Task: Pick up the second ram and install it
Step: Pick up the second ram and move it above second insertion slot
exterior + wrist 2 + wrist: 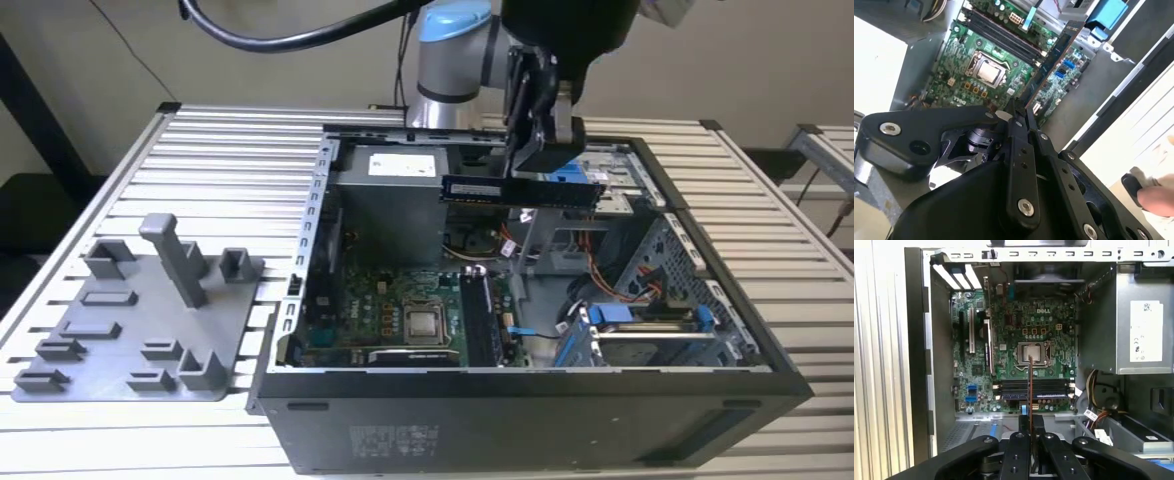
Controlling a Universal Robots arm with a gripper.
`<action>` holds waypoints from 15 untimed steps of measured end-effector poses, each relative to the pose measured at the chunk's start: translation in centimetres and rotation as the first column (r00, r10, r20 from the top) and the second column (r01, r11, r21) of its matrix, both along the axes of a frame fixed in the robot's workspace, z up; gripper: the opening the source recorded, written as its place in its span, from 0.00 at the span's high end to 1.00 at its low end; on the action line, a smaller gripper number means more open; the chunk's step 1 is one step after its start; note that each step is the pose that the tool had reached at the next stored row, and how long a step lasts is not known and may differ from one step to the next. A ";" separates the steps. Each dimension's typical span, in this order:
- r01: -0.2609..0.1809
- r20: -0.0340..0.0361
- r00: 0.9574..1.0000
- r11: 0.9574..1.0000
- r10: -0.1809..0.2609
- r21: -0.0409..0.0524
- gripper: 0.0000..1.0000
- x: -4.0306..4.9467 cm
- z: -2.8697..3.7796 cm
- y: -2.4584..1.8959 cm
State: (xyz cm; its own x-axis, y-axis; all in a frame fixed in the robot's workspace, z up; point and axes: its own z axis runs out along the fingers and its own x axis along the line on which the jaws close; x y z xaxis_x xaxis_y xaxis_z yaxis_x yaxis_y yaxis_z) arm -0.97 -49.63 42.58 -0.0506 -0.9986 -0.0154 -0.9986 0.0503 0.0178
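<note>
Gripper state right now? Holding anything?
Gripper: closed on the second ram, above the open computer case.

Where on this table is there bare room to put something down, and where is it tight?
Bare slats of the table lie beyond the grey fixture tray, bordered by the computer case on the exterior view's right. Crowded inside the case: motherboard, cables, with the hand holding the second ram above.

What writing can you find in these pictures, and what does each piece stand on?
White label on the grey metal box: too small to read.
Motherboard: a brand mark, left unquoted; rest too small.
Case outer panel: pale print, blurred.
</note>
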 end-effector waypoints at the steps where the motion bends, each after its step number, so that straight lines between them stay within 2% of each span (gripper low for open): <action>1: 0.000 0.000 1.000 1.000 0.000 0.000 0.86 0.22 0.00 0.00; 5: 0.000 0.000 1.000 1.000 0.000 0.000 0.86 0.91 0.00 0.00; 11: 0.000 0.000 1.000 1.000 0.000 0.000 0.86 0.99 0.00 0.00; 15: 0.000 0.000 1.000 1.000 0.000 0.000 0.86 0.99 0.00 0.33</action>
State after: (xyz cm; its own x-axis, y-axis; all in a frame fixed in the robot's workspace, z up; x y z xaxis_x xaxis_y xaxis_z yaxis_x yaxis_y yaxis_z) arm 0.02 -49.30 42.57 -0.0505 -0.9986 -0.0154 -0.9986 0.0502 0.0177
